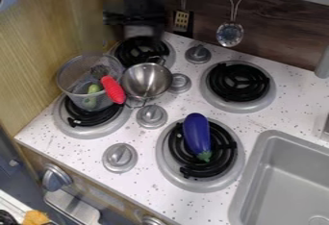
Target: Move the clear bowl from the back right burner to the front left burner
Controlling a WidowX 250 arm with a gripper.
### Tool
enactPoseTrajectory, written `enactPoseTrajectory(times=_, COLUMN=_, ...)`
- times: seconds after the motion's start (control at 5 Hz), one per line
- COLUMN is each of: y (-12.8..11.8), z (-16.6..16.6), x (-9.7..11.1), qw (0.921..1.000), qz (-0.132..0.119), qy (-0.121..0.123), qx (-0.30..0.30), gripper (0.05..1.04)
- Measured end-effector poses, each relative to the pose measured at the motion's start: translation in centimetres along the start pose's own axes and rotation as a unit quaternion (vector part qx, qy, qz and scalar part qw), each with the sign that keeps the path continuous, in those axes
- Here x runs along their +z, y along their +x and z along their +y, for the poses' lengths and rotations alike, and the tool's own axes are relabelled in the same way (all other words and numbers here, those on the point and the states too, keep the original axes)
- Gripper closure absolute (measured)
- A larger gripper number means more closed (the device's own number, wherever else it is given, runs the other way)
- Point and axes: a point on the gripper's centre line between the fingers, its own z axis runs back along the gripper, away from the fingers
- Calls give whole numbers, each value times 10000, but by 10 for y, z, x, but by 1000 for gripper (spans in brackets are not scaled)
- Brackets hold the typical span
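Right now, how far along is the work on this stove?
The purple eggplant looks set down, lying on the burner beside the sink. In hand, I can make out nothing: the gripper hangs near the back-left burner. What's left I can't settle; perhaps the metal pot, beside the clear container and not squarely on any burner, needs placing.

before you, a shiny silver wire-handled metal pot [146, 79], open top up, just beside your clear round container [70, 82], upright over a black coil burner [80, 119], green contents [94, 89] inside
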Motion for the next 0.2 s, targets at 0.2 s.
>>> enactPoseTrajectory(times=0.2, y=-5, z=-28, x=-5, qw=9947, qz=-8, qy=-285, qx=-988, gripper=84)
